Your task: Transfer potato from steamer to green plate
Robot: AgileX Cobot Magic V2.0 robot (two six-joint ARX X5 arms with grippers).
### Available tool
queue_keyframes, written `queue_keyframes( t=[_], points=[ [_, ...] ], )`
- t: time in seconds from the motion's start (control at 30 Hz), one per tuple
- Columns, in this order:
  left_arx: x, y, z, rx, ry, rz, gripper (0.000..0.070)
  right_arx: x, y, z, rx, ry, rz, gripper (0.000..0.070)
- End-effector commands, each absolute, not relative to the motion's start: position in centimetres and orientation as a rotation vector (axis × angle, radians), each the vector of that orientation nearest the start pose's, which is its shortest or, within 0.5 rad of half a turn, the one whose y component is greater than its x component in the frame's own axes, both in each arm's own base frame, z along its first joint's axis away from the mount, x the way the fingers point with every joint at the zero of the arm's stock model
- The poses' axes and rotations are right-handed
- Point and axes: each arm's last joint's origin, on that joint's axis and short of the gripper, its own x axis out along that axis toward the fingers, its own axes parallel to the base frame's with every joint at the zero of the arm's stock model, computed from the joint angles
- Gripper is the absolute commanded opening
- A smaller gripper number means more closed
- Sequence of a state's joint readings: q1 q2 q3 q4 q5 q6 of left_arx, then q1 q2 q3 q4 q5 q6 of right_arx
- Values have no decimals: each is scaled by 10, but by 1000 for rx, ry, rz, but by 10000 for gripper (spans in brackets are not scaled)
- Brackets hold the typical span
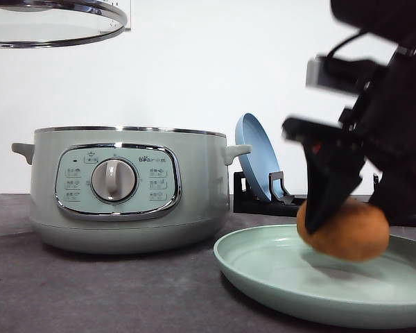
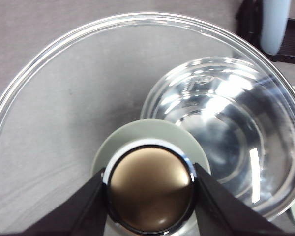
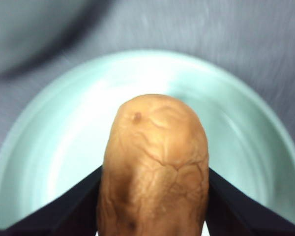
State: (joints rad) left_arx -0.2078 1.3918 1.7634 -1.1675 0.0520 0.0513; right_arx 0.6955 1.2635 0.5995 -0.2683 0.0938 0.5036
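The orange-brown potato (image 1: 347, 232) hangs just above the pale green plate (image 1: 277, 274) at the front right, with my right gripper (image 1: 333, 215) shut on it. In the right wrist view the wrinkled potato (image 3: 155, 167) sits between the dark fingers over the plate (image 3: 246, 132). The sage-green steamer (image 1: 128, 187) stands at the left, uncovered. Its glass lid (image 1: 52, 24) is held high above it, and my left gripper (image 2: 150, 196) is shut on the lid's knob (image 2: 150, 189). Through the lid (image 2: 59, 98) I look down into the steamer's shiny bowl (image 2: 226, 132), which is bare.
A blue plate (image 1: 258, 156) stands upright in a black rack (image 1: 263, 194) behind the green plate, right of the steamer's handle. The grey tabletop (image 1: 90, 291) runs across the front. The right arm's dark bulk (image 1: 395, 125) fills the upper right.
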Motion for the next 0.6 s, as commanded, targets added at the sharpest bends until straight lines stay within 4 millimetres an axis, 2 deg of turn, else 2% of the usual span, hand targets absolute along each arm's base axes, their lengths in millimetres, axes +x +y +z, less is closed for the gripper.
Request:
queue_keyframes(
  t=[0.0, 0.13, 0.3, 0.43, 0.57],
  points=[
    [237, -54, 452, 105, 713, -284, 0, 178, 149, 169, 97, 990, 315, 266],
    [236, -59, 452, 98, 714, -327, 0, 179, 152, 161, 75, 1021, 311, 272],
    [234, -66, 452, 109, 713, -356, 0, 177, 155, 161, 67, 1023, 322, 395],
    [233, -72, 452, 117, 712, -379, 0, 177, 155, 161, 66, 1022, 323, 454],
    [231, -79, 451, 127, 711, -406, 0, 178, 155, 164, 60, 1016, 320, 563]
  ],
)
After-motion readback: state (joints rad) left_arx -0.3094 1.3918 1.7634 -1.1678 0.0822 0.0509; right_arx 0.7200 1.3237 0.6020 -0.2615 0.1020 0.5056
